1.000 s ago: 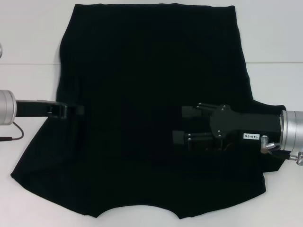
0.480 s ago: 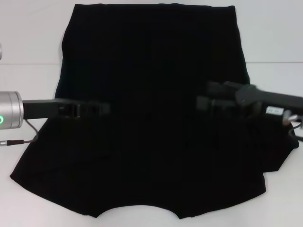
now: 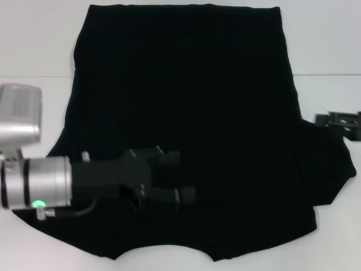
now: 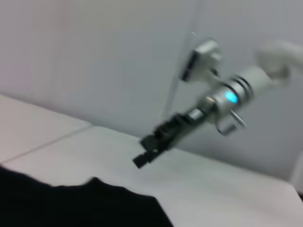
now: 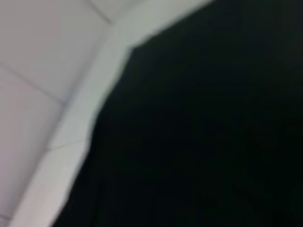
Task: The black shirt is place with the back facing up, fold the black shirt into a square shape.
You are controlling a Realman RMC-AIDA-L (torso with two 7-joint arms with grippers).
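The black shirt [image 3: 186, 96] lies spread flat on the white table [image 3: 34, 45], plain side up, with its hem far from me and its neckline at the near edge. My left gripper [image 3: 178, 175] hovers over the shirt's near-left part, open, nothing between its fingers [image 3: 167, 156]. My right gripper [image 3: 340, 120] sits at the right edge of the head view, just beyond the shirt's right sleeve [image 3: 330, 169], mostly cut off. The left wrist view shows that right gripper [image 4: 150, 149] raised above the table beyond the shirt's edge [image 4: 80, 203]. In the right wrist view, the shirt [image 5: 203, 132] fills most of the picture.
White table surface [image 3: 333, 45] borders the shirt on the left, right and far sides. A pale wall [image 4: 94, 61] stands behind the table in the left wrist view. A thin table seam [image 3: 34, 76] runs across behind the shirt's middle.
My left gripper has swung from the shirt's left edge inward and nearer, over its near-left part. My right gripper has pulled back off the shirt's middle to the right edge of view.
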